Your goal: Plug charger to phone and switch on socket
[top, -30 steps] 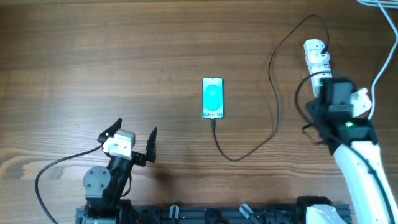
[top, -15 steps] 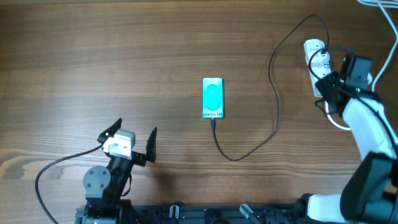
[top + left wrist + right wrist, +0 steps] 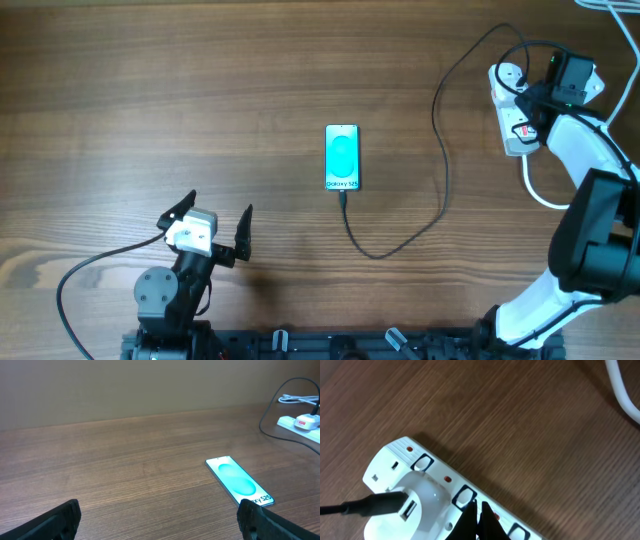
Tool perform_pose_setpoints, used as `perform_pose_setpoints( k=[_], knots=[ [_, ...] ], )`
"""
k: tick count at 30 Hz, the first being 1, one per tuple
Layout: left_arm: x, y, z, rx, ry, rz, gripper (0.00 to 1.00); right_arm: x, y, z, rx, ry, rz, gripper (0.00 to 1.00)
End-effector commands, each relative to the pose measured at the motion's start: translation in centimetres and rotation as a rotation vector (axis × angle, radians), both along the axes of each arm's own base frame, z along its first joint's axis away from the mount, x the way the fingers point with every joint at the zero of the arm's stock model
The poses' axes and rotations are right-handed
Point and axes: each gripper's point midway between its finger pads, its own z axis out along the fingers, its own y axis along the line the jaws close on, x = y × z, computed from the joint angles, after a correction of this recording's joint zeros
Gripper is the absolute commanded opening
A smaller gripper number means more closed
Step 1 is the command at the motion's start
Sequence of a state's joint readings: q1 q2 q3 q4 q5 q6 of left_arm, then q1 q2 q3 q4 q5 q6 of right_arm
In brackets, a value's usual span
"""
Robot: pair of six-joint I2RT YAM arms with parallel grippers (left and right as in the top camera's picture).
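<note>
The phone point(image 3: 342, 157) lies mid-table with its cyan screen up; it also shows in the left wrist view point(image 3: 239, 481). The thin black charger cable point(image 3: 440, 150) runs from the phone's near end in a loop to a white adapter point(image 3: 417, 502) plugged into the white socket strip point(image 3: 510, 118). My right gripper point(image 3: 535, 92) is shut, its fingertips point(image 3: 478, 510) over the strip right beside a rocker switch point(image 3: 464, 496). My left gripper point(image 3: 218, 222) is open and empty near the front left, well short of the phone.
A thick white cord point(image 3: 610, 110) curves along the right edge by the right arm; it also shows in the right wrist view point(image 3: 622, 390). The strip has several switches with red dots point(image 3: 447, 479). Bare wood lies to the left of the phone.
My right arm has swung from beside the strip's near end down and back to its far end, with the shut fingertips now over the switches. The left arm, phone and cable have not moved.
</note>
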State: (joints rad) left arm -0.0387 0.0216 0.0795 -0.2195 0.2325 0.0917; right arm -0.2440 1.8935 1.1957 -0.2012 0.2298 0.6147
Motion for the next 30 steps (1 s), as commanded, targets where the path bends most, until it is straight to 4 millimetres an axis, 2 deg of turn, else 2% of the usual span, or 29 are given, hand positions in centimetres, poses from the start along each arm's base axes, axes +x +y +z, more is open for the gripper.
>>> perform_pose_setpoints(
  k=[1, 5, 12, 20, 30],
  knots=[
    [0.0, -0.1, -0.4, -0.006, 0.008, -0.001, 1.00, 0.8, -0.7, -0.7, -0.030, 0.003, -0.003, 0.04],
    [0.0, -0.1, -0.4, -0.006, 0.008, -0.001, 1.00, 1.7, -0.2, -1.1, -0.014, -0.016, 0.038, 0.05],
    [0.0, -0.1, -0.4, -0.006, 0.008, -0.001, 1.00, 2.3, -0.1, -0.7, -0.021, -0.046, 0.046, 0.04],
    [0.0, -0.1, -0.4, -0.006, 0.008, -0.001, 1.00, 3.0, 1.2, -2.8, -0.024, -0.020, 0.097, 0.05],
    [0.0, -0.1, -0.4, -0.006, 0.008, -0.001, 1.00, 3.3, 1.8, -3.2, -0.050, -0.004, 0.143, 0.04]
  ],
)
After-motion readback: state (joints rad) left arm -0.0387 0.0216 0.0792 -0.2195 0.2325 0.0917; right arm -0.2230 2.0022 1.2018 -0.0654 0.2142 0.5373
